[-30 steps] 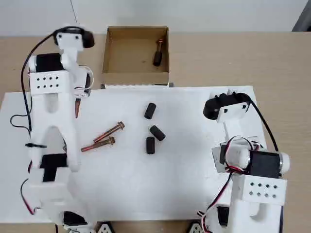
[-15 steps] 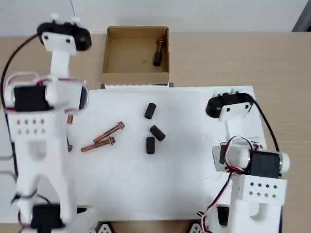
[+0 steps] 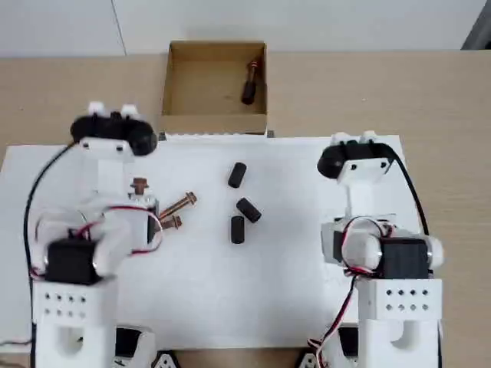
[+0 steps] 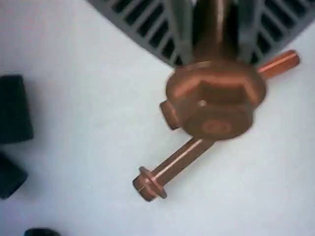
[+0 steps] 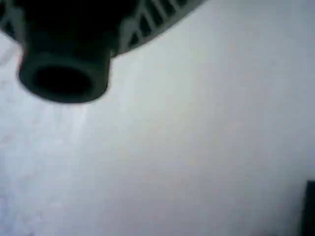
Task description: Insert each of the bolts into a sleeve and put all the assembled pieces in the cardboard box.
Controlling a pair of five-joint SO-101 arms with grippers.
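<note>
Nearest, the two arms rise from the near corners of the white sheet (image 3: 230,307), one at each side.

Over the sheet's left half the left gripper (image 4: 216,22) is clamped on a copper bolt (image 4: 215,98). The shaft runs up between the fingers, and the flanged hex head is turned toward the wrist camera.

Under and just beside that held bolt, two loose bolts lie flat on the sheet, close together and roughly parallel. The nearer loose bolt (image 3: 170,223) is partly covered by the left arm. The farther loose bolt (image 3: 178,203) has its head pointing toward the sheet's middle.

Over the right half, the right gripper (image 5: 69,34) is closed on a black sleeve (image 5: 64,73) — its open bore faces the wrist camera.

In the middle of the sheet, between the two arms, three more sleeves lie loose. The nearest sleeve (image 3: 237,228) and the middle sleeve (image 3: 248,209) sit just beside each other, almost touching. The farthest sleeve (image 3: 237,175) lies a little apart, toward the sheet's far edge.

Past that far edge, on the bare table (image 3: 383,92), stands the cardboard box (image 3: 215,123), open on top. Inside it one assembled piece (image 3: 250,84) — a bolt seated in a sleeve — lies along the wall on the right arm's side, with the bolt's head toward the far corner.
</note>
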